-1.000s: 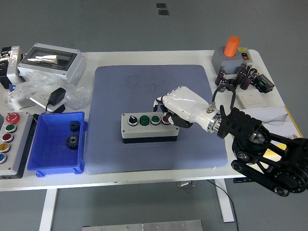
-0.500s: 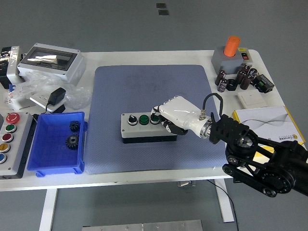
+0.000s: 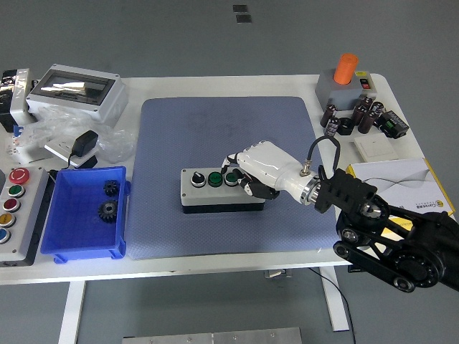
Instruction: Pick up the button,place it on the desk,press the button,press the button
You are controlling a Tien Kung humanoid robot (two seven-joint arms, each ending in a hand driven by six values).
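**Hand sits on the right end of the button box**

Box first: the long grey and black button box [image 3: 222,190] lies in the middle of the blue rubber mat [image 3: 229,172]. Its long side runs left to right. On top sit a black knob, then two green buttons, in a row.

The white robot right hand [image 3: 252,172] comes in from the right of the box and covers its right end. Its fingers are curled down onto the top, right at the second green button. They look like they press a button there, but the hand partly hides it, so this is a guess.

The next button along the row, a red one, lies under the hand. No left hand shows.
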